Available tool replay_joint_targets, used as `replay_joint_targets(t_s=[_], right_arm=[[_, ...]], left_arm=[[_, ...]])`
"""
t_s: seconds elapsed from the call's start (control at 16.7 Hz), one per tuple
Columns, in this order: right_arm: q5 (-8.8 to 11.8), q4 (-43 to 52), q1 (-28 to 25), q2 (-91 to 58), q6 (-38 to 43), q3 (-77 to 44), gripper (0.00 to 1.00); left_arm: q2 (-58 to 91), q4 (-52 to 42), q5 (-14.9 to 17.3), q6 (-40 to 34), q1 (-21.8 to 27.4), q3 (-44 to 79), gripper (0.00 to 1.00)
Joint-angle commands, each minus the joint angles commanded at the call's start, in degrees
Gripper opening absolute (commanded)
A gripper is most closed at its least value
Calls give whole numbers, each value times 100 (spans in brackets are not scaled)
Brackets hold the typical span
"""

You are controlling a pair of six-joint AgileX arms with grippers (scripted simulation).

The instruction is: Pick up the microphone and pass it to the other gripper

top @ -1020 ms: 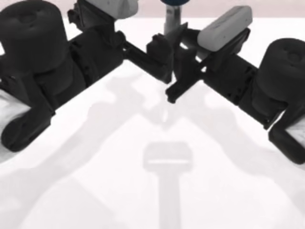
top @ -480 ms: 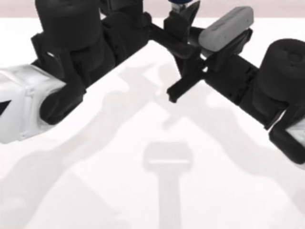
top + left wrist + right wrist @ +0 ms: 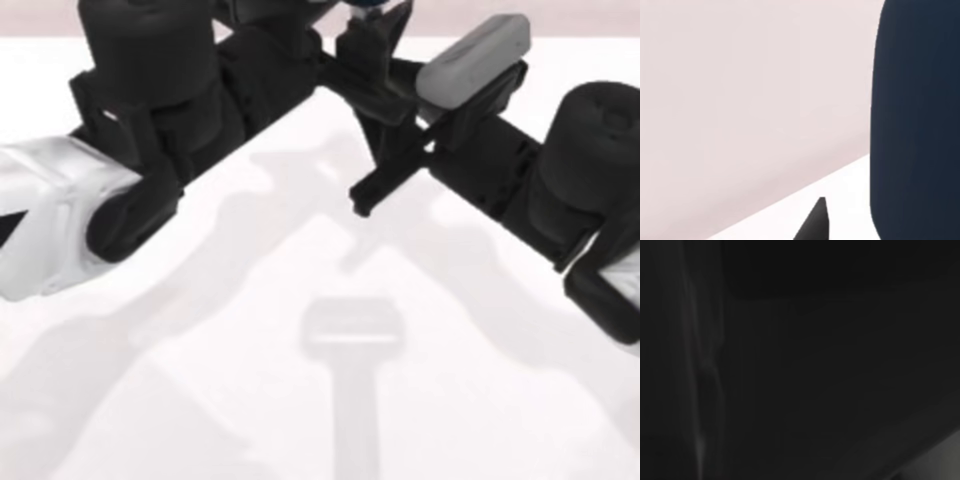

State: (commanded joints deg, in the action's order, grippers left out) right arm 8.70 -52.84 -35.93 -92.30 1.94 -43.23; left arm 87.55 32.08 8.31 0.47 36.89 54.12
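Microphone (image 3: 368, 6) sits high at the far edge of the top view, near the middle, with only a bit of its dark-blue head showing there. Its grey handle is hidden behind black gripper parts. Both arms meet at that spot, well above the white counter (image 3: 300, 420).

From the left comes the left gripper (image 3: 372, 72), reaching across under the blue head. From the right comes the right gripper (image 3: 385, 150); one of its pointed black fingers (image 3: 363, 203) sticks down and out toward the counter, away from the rest. This finger looks spread from its partner, so the right gripper seems wide, but the crowd of black parts makes it hard to be sure. A light-grey block (image 3: 472, 55) rides on top of the right arm. For the left gripper, no view shows if it is wide, narrow, or holding the microphone.

The left wrist view shows what the top view does not: the dark-blue head fills one side from very close, big and smooth. A single black finger tip (image 3: 814, 225) pokes in near it, over the pale wall and white counter.

The right wrist view is dark.
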Motion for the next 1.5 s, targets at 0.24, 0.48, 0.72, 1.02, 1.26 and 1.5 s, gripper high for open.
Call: replay_joint_targets(t_s=[0.24, 0.48, 0.72, 1.02, 1.26, 1.5], right_arm=[[0, 0, 0, 0, 0, 0, 0], [0, 0, 0, 0, 0, 0, 0], [0, 0, 0, 0, 0, 0, 0], [0, 0, 0, 0, 0, 0, 23], [0, 0, 0, 0, 0, 0, 53], [0, 0, 0, 0, 0, 0, 83]], left_arm=[[0, 0, 0, 0, 0, 0, 10], [0, 0, 0, 0, 0, 0, 0], [0, 0, 0, 0, 0, 0, 0], [0, 0, 0, 0, 0, 0, 0], [0, 0, 0, 0, 0, 0, 0], [0, 0, 0, 0, 0, 0, 0]])
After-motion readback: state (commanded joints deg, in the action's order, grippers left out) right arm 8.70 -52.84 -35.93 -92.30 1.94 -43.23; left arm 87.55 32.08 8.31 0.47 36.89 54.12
